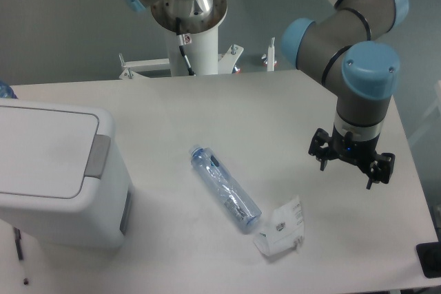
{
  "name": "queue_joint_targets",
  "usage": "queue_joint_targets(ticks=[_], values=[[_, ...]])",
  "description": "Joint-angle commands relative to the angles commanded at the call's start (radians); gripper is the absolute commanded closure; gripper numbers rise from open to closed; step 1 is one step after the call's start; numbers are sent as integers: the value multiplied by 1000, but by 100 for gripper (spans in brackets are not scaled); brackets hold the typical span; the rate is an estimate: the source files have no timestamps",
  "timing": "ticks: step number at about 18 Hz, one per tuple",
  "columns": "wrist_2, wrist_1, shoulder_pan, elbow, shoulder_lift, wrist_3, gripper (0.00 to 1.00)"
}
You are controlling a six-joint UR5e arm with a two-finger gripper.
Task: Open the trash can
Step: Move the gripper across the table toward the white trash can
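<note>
White trash can point(52, 170), lid flat down, contents hidden.

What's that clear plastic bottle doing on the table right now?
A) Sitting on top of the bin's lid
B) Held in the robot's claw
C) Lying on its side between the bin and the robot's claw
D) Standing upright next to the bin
C: the bottle lies flat on the table, with the trash can on one side and the empty gripper on the other.

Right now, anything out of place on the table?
Two things: a clear plastic bottle lies on its side mid-table, and a crumpled white paper scrap sits by its base. The trash can lid is shut.
</note>
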Motion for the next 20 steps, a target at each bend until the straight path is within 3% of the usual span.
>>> queue_joint_targets(ticks=[3,10,16,20], values=[[-11,3,-3,-3,0,-24,0],[-78,38,-66,-5,5,-441,0],[-126,38,-156,0,46,-733,0],[-192,38,-210,-3,100,-825,0]])
